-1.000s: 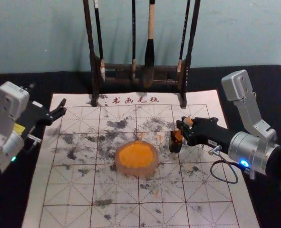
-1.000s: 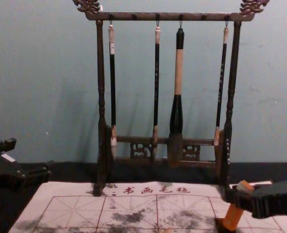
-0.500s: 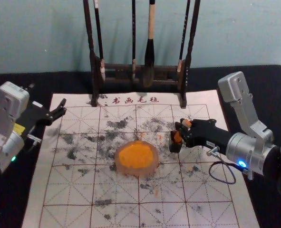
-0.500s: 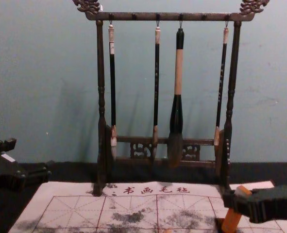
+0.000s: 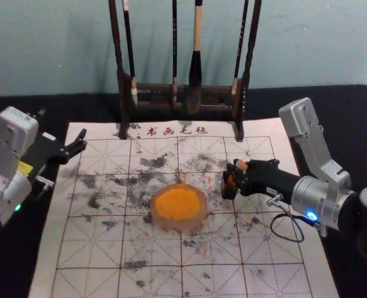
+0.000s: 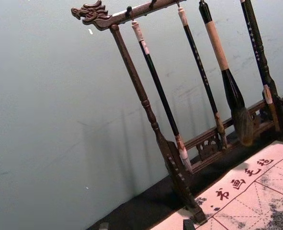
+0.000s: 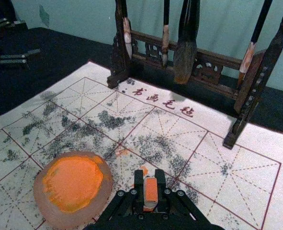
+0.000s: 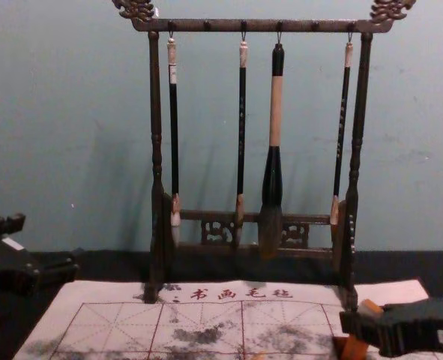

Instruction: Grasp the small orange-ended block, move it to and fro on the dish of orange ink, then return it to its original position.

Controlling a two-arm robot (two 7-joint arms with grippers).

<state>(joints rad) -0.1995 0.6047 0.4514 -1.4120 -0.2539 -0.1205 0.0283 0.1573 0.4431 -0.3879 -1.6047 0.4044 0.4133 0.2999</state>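
Where block (image 8: 354, 349) leans, end effector (image 8: 362, 327) grips

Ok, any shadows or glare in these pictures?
Left wrist view: soft shadows on the wall near the brush stand; chest view: a faint one left of it; head view: no strong glare, but a blue light and a green light glowing.

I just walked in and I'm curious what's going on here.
The robot's right claw grips a small orange-ended block and has just lowered it towards a small dark holder, likely putting it back. A round tan dish of orange ink sits on the white gridded mat. The open left claw idles over its left edge.
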